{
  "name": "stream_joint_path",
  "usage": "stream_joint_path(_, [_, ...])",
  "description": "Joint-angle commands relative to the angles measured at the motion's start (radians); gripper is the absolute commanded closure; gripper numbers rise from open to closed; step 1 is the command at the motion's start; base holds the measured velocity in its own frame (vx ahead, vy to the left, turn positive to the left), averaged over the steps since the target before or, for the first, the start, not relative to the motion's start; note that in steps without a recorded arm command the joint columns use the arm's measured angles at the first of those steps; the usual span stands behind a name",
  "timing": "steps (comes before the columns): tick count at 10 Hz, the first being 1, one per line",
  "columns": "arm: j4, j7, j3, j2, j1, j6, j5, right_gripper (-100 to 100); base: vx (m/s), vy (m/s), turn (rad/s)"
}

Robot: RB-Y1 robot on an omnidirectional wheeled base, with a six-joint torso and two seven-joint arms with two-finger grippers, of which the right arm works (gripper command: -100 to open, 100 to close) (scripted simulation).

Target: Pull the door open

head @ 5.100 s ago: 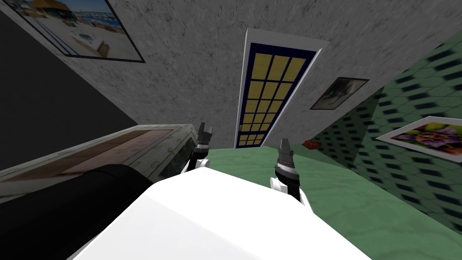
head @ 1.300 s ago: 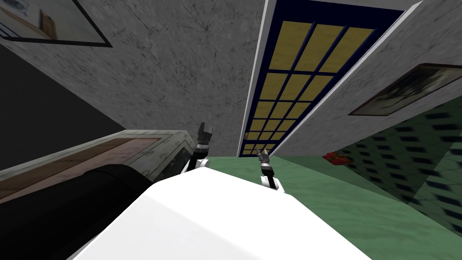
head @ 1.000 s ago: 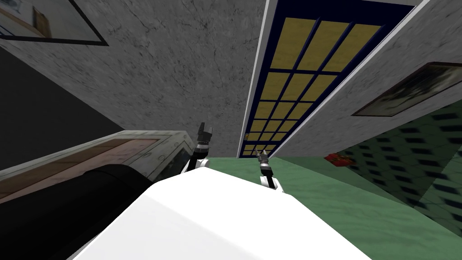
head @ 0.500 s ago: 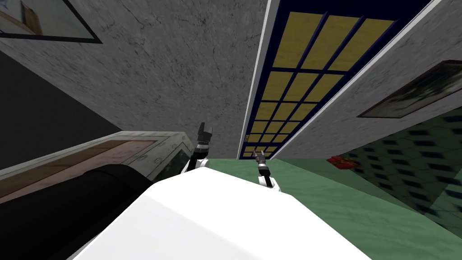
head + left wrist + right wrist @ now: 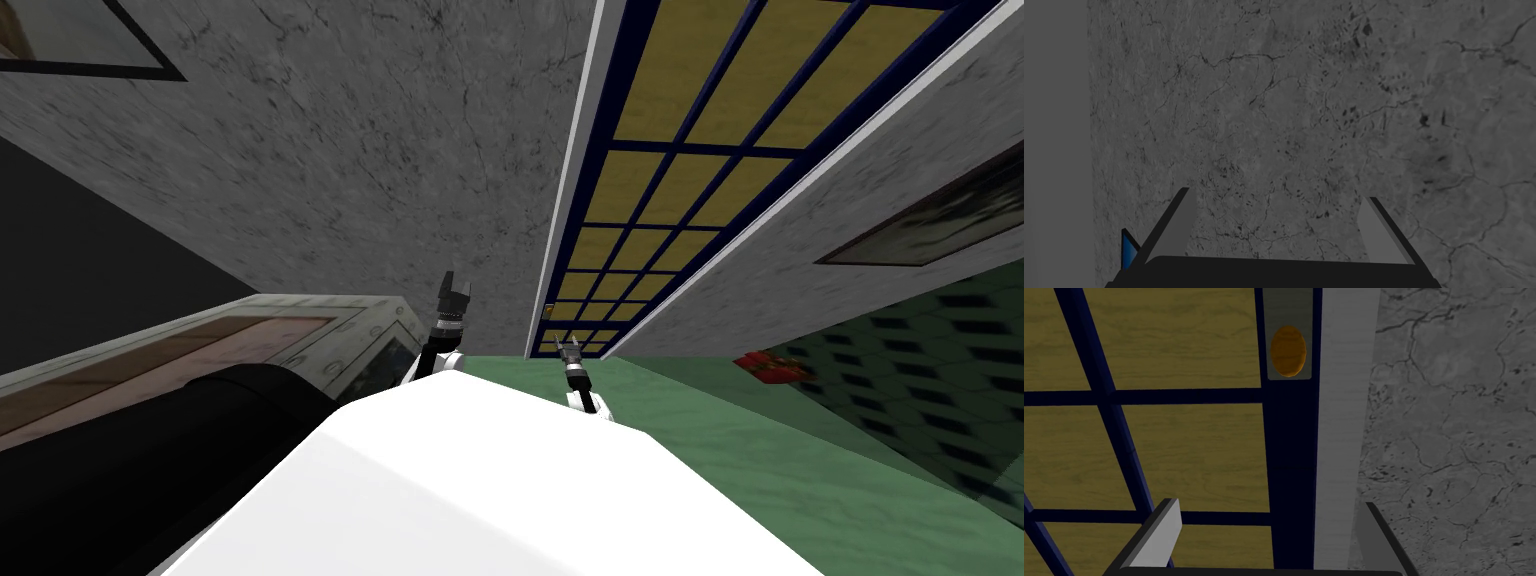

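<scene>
Three views, taking them one at a time.

Head view: the door (image 5: 660, 190) is running off the upper edge, so its top is getting cut off. Its foot is sitting partly behind the right gripper (image 5: 570, 349). That gripper is showing up tiny here, so I'm not reading its fingers from this angle. The knob (image 5: 549, 309) is showing as just an orange speck on the door's left edge. The door itself is looking like a dark blue grid with yellow wooden panes, sitting in a white frame (image 5: 570, 200) in the grey cracked wall (image 5: 380, 150). The left gripper (image 5: 455, 288) is hanging off to the left in front of that wall, next to a pale cabinet (image 5: 330, 320) that is getting cut off by the picture edge. Something small and red (image 5: 768, 366) is lying on the green floor (image 5: 800, 470) to the right, too small to identify.

Left wrist view: the left gripper (image 5: 1276, 227) is holding its fingers wide apart with nothing between them.

Right wrist view: the right gripper (image 5: 1271, 538) is also spread wide and gripping nothing. It's pointing at the door's dark blue edge strip (image 5: 1291, 453), right beside the white frame (image 5: 1344, 413). The knob (image 5: 1288, 350) is an orange-brown oval on a grey plate, sitting on that strip well beyond the fingertips and not touching them. The door is looking shut, snug against the frame, with only part of the panes (image 5: 1194, 453) showing.
</scene>
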Motion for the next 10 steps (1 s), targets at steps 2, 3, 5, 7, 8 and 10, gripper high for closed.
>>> stream_joint_path(2, [0.053,0.033,-0.006,0.007,-0.023,-0.004,0.015,-100,0.084,-0.011,0.007])
stream_joint_path(3, [0.073,0.046,-0.009,0.011,-0.031,-0.007,0.02,-100,0.074,-0.012,0.006])
stream_joint_path(5, [0.123,0.078,-0.015,0.022,-0.051,-0.014,0.032,-100,0.087,-0.031,0.007])
stream_joint_path(7, [0.151,0.096,-0.019,0.028,-0.062,-0.018,0.039,-100,0.078,-0.027,0.003])
stream_joint_path(8, [0.17,0.108,-0.021,0.033,-0.07,-0.021,0.044,-100,0.06,-0.016,0.001])
stream_joint_path(10, [0.178,0.118,-0.035,0.008,-0.061,-0.022,0.024,-100,-0.01,0.029,0.119])
